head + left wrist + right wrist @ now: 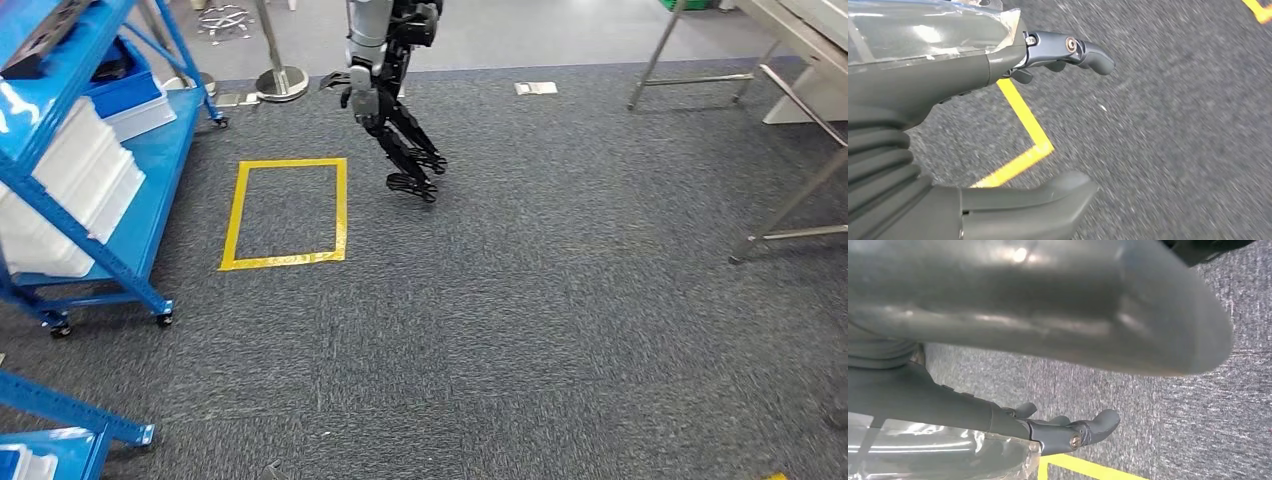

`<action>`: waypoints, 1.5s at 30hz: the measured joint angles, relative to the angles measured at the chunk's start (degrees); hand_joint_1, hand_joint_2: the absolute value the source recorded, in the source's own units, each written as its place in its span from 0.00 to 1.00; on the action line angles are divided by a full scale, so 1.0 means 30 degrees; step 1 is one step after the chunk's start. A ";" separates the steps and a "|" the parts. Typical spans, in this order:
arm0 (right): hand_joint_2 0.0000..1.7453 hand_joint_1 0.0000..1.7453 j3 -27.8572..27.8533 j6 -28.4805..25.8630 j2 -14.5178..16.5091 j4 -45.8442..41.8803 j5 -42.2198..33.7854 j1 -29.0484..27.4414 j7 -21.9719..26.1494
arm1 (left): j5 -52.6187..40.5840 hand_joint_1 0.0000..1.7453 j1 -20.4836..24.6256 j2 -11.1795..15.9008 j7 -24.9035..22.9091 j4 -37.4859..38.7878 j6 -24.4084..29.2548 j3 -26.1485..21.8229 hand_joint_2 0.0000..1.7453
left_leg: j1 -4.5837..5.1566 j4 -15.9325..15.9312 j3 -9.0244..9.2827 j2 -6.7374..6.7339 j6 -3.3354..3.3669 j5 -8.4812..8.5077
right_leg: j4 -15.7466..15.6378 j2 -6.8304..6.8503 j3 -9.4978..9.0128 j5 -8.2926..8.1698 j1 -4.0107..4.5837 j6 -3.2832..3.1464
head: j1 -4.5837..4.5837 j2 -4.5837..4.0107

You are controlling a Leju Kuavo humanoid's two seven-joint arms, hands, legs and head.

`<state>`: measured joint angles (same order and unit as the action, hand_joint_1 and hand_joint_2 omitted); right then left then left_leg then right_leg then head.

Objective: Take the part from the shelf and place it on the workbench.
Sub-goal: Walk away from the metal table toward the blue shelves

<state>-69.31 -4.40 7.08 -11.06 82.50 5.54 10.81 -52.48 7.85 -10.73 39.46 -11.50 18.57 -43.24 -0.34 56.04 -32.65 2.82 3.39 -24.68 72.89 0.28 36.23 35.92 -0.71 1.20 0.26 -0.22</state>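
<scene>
Grey carpet [520, 330] lies underfoot, both the left hand [998, 145] and the right hand [1048, 365] hang spread and unladen, so the blue shelf [95, 190] should be squarely approached first.

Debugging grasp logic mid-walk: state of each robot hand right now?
Left robot hand: open, nothing between thumb and fingers.
Right robot hand: open, holding nothing.

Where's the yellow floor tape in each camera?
Head view: yellow tape rectangle on the floor, beside the blue shelf.
Left wrist view: a tape corner between the left robot hand's thumb and fingers.
Right wrist view: a tape corner beyond the right robot hand's fingers.
Shared landmark: grey carpet.
</scene>
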 joint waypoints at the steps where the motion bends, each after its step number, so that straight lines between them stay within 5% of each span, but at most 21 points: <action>1: 0.00 0.00 0.0005 -0.0009 -0.0009 0.0000 -0.0002 -0.0008 0.0015 | -0.0070 0.00 -0.0022 -0.0005 -0.0049 0.0000 0.0168 0.0038 0.50 | -0.0015 0.0033 0.0008 0.0274 -0.0033 -0.0004 | -0.0731 -0.0055 -0.0267 -0.0460 -0.0073 0.0233 | 0.0018 0.0000; 3: 0.00 0.00 0.0029 -0.0018 -0.0033 0.0002 -0.0006 -0.0001 0.0040 | -0.0152 0.00 -0.0031 -0.0020 -0.0119 0.0000 0.0321 0.0106 1.00 | -0.0030 0.0207 -0.0023 0.0807 -0.0206 -0.0060 | -0.3450 -0.0618 -0.1401 -0.1703 -0.0272 0.0653 | 0.0093 -0.0002; 5: 0.00 0.00 0.0076 -0.0024 -0.0042 0.0006 -0.0004 0.0030 0.0058 | -0.0224 0.00 -0.0039 -0.0024 -0.0255 0.0000 0.0281 0.0151 1.00 | 0.0018 0.0408 -0.0129 0.1190 -0.0458 -0.0156 | -0.5126 -0.1084 -0.2072 -0.2383 -0.0311 0.0575 | 0.0162 -0.0005; 8: 0.00 0.00 0.0149 -0.0022 -0.0044 0.0007 0.0011 0.0110 0.0067 | -0.0290 0.00 -0.0122 -0.0020 -0.0561 0.0005 0.0020 0.0202 1.00 | -0.0047 0.0525 -0.0293 0.1276 -0.0748 -0.0192 | -0.5240 -0.0807 -0.2172 -0.2530 -0.0211 0.0023 | 0.0000 -0.0007; 10: 0.00 0.00 0.0171 -0.0020 -0.0044 0.0007 0.0027 0.0111 0.0069 | -0.0290 0.00 -0.0164 -0.0020 -0.0660 0.0007 -0.0136 0.0217 1.00 | -0.0088 0.1314 -0.0668 0.0383 -0.0881 -0.0744 | -0.5272 -0.0548 -0.2188 -0.2615 -0.0234 -0.0286 | -0.0183 -0.0007; 12: 0.00 0.00 0.0182 -0.0020 -0.0053 0.0007 0.0038 0.0045 0.0069 | -0.0290 0.00 -0.0143 -0.0026 -0.0690 0.0007 -0.0193 0.0230 1.00 | -0.0089 0.3598 -0.1732 -0.0591 -0.0969 -0.2055 | -0.5282 -0.0260 -0.2162 -0.2609 -0.0113 -0.0499 | -0.0367 -0.0007; 14: 0.00 0.00 0.0184 -0.0020 -0.0071 0.0007 0.0038 -0.0023 0.0069 | -0.0290 0.00 -0.0150 -0.0036 -0.0707 0.0011 -0.0209 0.0241 1.00 | -0.0117 0.5872 -0.2838 -0.0841 -0.1003 -0.2941 | -0.5277 0.0035 -0.2135 -0.2579 0.0014 -0.0569 | -0.0415 -0.0007; 15: 0.00 0.00 0.0184 -0.0020 -0.0078 0.0007 0.0038 -0.0028 0.0069 | -0.0290 0.00 -0.0168 -0.0042 -0.0720 0.0013 -0.0218 0.0243 1.00 | -0.0118 0.6113 -0.2960 -0.0868 -0.0980 -0.2840 | -0.5275 0.0137 -0.2136 -0.2567 0.0058 -0.0583 | -0.0417 -0.0005; 18: 0.00 0.00 0.0193 -0.0020 -0.0065 0.0007 0.0038 0.0017 0.0069 | -0.0290 0.00 -0.0176 -0.0033 -0.0747 0.0015 -0.0231 0.0244 1.00 | -0.0062 0.2897 -0.1259 -0.0989 -0.0700 -0.1147 | -0.5275 0.0283 -0.2226 -0.2511 0.0138 -0.0603 | -0.0434 -0.0005; 20: 0.00 0.00 0.0220 -0.0020 -0.0056 0.0007 0.0040 0.0043 0.0069 | -0.0290 0.00 -0.0146 -0.0024 -0.0747 0.0015 -0.0231 0.0244 1.00 | 0.0040 0.1002 -0.0272 -0.1116 -0.0590 -0.0559 | -0.5235 0.0312 -0.2215 -0.2429 0.0273 -0.0572 | -0.0412 -0.0004; 23: 0.00 0.00 0.0277 -0.0020 -0.0066 0.0009 0.0044 0.0033 0.0069 | -0.0288 0.00 -0.0136 -0.0040 -0.0749 0.0015 -0.0231 0.0244 1.00 | 0.0174 0.0654 -0.0138 -0.1084 -0.0773 -0.0515 | -0.5178 0.0335 -0.2128 -0.2338 0.0379 -0.0540 | -0.0319 -0.0002; 29: 0.00 0.00 0.0319 -0.0020 -0.0062 0.0011 0.0044 0.0027 0.0067 | -0.0288 0.00 -0.0139 -0.0057 -0.0767 0.0015 -0.0194 0.0246 1.00 | 0.0288 0.0138 0.0163 -0.1063 -0.0492 -0.0364 | -0.5899 0.0341 -0.2420 -0.2598 0.0295 -0.0243 | -0.0239 -0.0005; 45: 0.00 0.00 0.0419 0.0093 -0.0153 0.0009 0.0219 0.0012 0.0069 | -0.0199 0.00 -0.0172 -0.0066 -0.0820 0.0015 -0.0369 0.0241 1.00 | 0.0282 -0.7251 0.4580 -0.1057 -0.0359 0.2655 | -1.3628 0.0348 -0.7073 -0.5817 0.0276 -0.0016 | -0.0182 -0.0005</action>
<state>-68.06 -4.12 6.62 -11.03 83.16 5.58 11.02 -53.08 7.34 -10.93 37.00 -11.45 17.46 -42.52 0.51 34.28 -18.91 -0.35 2.32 -16.71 32.00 1.32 15.01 18.46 0.12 1.16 -0.28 -0.23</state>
